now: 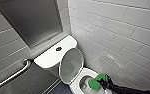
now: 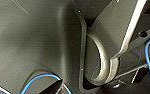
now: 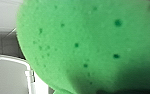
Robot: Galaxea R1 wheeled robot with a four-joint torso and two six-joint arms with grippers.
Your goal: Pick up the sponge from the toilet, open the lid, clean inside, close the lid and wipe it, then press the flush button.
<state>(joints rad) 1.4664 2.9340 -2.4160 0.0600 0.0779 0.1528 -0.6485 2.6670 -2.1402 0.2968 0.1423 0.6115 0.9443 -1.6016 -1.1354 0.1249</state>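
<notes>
1. Head view: the white toilet point(image 1: 66, 62) stands in the middle of the frame, against a wall of white tiles point(image 1: 121, 32) that fills the right side.
2. The lid point(image 1: 71, 63) is open. It stands upright and leans back toward the tank point(image 1: 47, 58), showing its greyish inner side.
3. The dark flush button point(image 1: 58, 49) sits in the centre of the tank top.
4. The sponge point(image 1: 94, 83), bright green, is at the lower right of the frame, over the opening of the bowl point(image 1: 78, 78) and near its right rim.
5. The right pincer point(image 1: 101, 81), black, comes in from the lower right corner and is clenched on the sponge.
6. A metal grab bar point(image 1: 13, 75) runs along the lower left, and a grey panel point(image 1: 32, 18) hangs at the upper left.
7. Left wrist view: dark parts of the robot and a blue cable point(image 2: 41, 80) at the bottom. If the left pincer is released or clenched, I cannot tell.
8. Right wrist view: the sponge point(image 3: 91, 42) is very close and large, with small dark pores. At the lower left a white curved part of the toilet shows behind it.
</notes>
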